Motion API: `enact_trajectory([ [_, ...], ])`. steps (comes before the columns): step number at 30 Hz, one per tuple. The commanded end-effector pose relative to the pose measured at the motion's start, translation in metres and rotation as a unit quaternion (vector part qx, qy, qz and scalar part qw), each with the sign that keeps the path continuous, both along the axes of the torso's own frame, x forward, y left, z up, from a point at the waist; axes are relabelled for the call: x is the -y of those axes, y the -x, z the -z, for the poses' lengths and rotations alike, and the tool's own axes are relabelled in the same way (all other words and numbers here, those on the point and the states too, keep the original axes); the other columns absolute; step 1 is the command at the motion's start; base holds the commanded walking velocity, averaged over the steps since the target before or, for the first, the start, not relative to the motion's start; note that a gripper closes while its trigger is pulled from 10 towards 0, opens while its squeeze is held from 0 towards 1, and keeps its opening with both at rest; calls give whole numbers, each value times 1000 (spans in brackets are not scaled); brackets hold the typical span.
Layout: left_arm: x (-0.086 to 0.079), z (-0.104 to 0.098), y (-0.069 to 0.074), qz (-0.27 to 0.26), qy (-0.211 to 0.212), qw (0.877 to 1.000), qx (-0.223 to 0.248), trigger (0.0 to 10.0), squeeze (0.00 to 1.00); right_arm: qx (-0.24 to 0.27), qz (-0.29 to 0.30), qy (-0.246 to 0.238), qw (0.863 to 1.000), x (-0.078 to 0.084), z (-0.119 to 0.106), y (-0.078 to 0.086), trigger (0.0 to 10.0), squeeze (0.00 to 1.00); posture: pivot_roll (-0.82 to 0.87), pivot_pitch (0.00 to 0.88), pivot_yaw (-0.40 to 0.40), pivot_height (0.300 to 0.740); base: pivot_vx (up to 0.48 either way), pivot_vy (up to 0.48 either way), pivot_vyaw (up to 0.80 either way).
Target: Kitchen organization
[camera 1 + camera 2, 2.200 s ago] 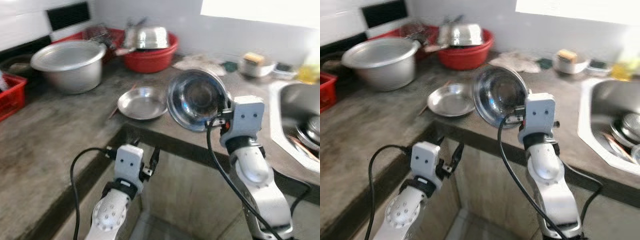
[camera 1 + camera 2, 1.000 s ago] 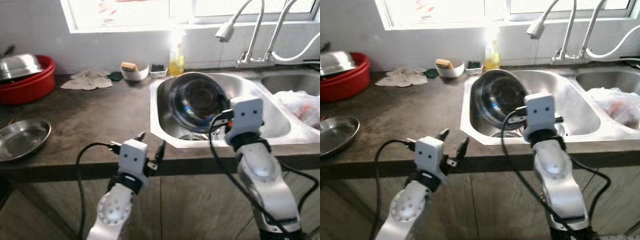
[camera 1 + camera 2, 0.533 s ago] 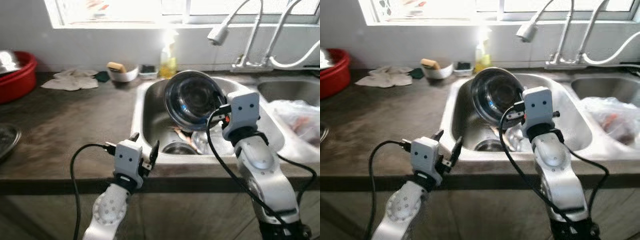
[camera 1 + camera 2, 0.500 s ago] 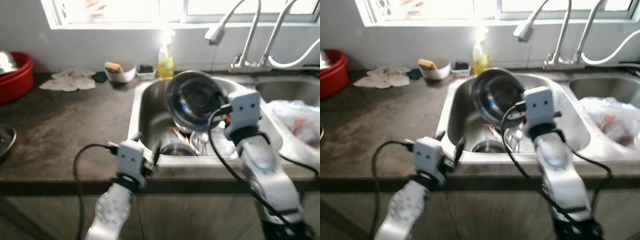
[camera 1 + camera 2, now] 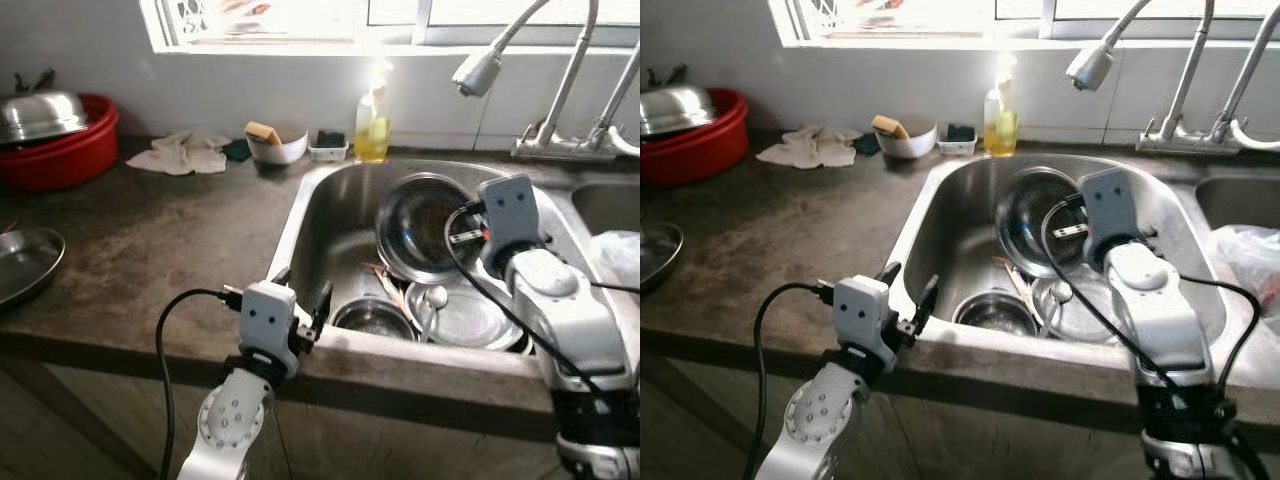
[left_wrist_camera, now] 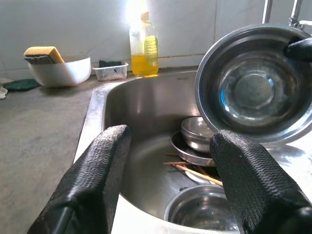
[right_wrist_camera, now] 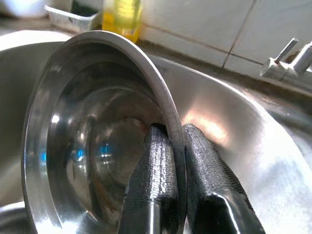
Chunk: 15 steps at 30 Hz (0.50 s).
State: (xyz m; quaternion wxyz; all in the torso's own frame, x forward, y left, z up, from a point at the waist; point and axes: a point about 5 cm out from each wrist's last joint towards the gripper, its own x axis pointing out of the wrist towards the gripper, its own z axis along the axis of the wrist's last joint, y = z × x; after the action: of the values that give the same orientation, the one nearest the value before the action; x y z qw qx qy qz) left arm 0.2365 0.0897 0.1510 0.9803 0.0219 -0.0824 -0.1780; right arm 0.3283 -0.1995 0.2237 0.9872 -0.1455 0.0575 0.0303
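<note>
Landmark: the sink [image 5: 300, 215]. The right gripper [image 7: 168, 146] has its jaws closed on the rim of the steel bowl [image 5: 425, 225], one finger inside the wall and one outside. Half a second ago the bowl was held tilted over the sink basin; it now sits lower, inside the sink, near the back wall and above the dishes [image 5: 465, 315] piled on the sink floor. A small steel cup [image 5: 372, 318] stands at the sink's near side. Two seconds ago the robot faced the tabletop stretch with the red basin [image 5: 60, 155], so the carry to the sink is essentially complete. Judgement: only the release remains, and the bowl should settle onto the pile before the jaws let go, or it may clatter and slide. The left gripper [image 5: 298, 300] hovers at the sink's near rim, jaws open and empty. The soap bottle [image 5: 372, 135] stands behind the sink.
</note>
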Motion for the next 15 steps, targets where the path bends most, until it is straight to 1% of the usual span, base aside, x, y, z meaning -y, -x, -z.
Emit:
enact_trajectory([
  [1,0,-1,2,3,-1,1000,-1,10000,0,-30,-20,8,999,-3,1,-7,10000,0,81,61,-29,740,0,0,0],
  [3,0,-1,3,3,1,1000,-2,10000,0,-63,-12,16,998,0,8,-12,10000,0,83,64,-29,740,0,0,0],
  [7,1,-1,4,2,1,1000,-3,10000,0,-120,20,-11,993,12,22,-19,10000,0,97,75,-37,740,0,0,0],
  [10,0,-1,5,0,1,1000,-5,10000,0,-142,30,-29,989,16,27,-21,10000,0,99,78,-35,740,0,0,0],
  [11,0,-1,6,0,2,1000,-5,10000,0,-160,26,-29,986,16,31,-22,10000,0,99,80,-37,740,0,0,0],
  [12,0,-1,6,0,2,1000,-5,10000,0,-160,26,-29,986,16,31,-22,10000,0,99,80,-37,740,0,0,0],
  [13,0,-1,7,-1,3,1000,-6,10000,0,-172,24,-27,984,16,34,-21,10000,0,100,84,-39,740,0,0,0],
  [15,-1,-1,7,-2,3,1000,-7,10000,0,-182,22,-24,983,17,36,-22,10000,0,99,87,-40,740,0,0,0],
])
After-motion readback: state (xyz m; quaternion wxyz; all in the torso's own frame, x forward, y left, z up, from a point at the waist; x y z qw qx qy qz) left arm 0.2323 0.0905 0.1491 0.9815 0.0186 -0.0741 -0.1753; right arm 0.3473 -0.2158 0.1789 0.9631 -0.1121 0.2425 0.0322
